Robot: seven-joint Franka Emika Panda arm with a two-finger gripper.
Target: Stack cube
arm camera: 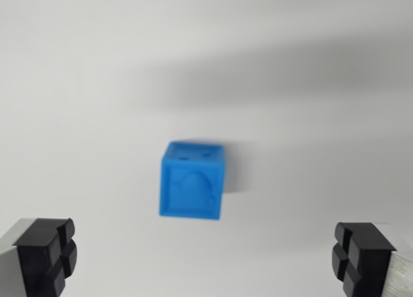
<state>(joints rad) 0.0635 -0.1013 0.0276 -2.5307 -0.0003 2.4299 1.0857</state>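
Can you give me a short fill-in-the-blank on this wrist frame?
1. The cube is coloured ____.
2. The fingers stand wide apart, so the gripper is ____.
3. The number of cubes in view is ____.
4. The cube rests on a plain ____ surface.

Missing words: blue; open; one; white

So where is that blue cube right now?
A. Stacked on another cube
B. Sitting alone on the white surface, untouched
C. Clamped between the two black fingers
B: the blue cube rests on the white surface, clear of the open gripper.
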